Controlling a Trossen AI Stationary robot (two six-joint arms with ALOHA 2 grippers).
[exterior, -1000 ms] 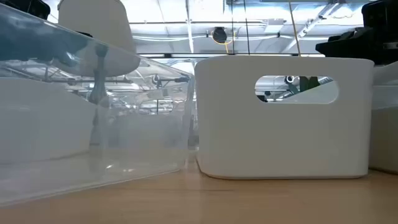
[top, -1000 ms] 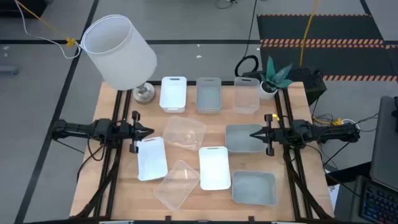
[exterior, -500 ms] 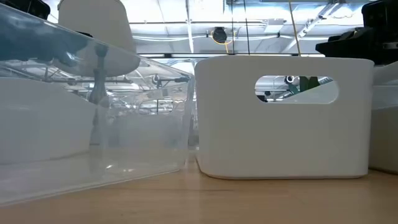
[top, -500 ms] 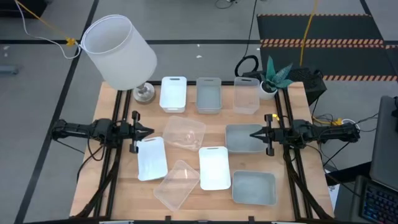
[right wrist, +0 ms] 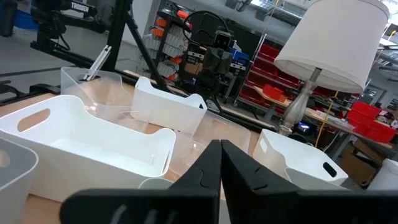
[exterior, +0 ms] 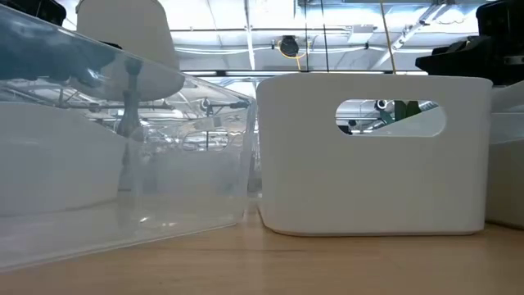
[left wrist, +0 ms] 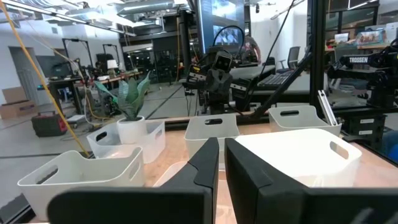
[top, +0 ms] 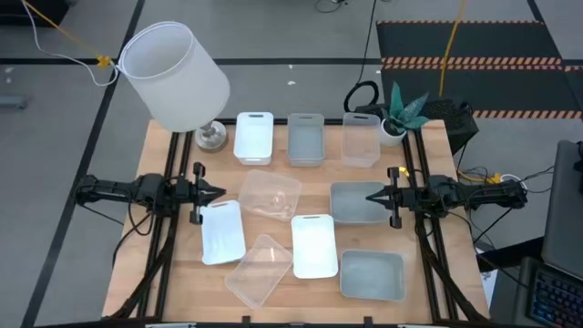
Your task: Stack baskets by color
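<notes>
lamp (top: pixel 178 77): far-left table corner, shade tilted | potted plant (top: pixel 398 114): far-right corner | table (top: pixel 173 269): wood

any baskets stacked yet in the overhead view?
No. All nine baskets sit singly on the table, including the white basket, grey basket and clear basket in the back row.

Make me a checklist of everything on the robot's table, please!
Surface: wooden table.
Job's things: nine baskets, none stacked. White basket, grey basket and clear basket in a back row; six more scattered nearer.
Clutter: lamp at the back left corner, small potted plant at the back right.
Claws: left claw and right claw shut, holding nothing.
Cables: yellow cord hanging from above.
Surroundings: striped floor mat.
</notes>
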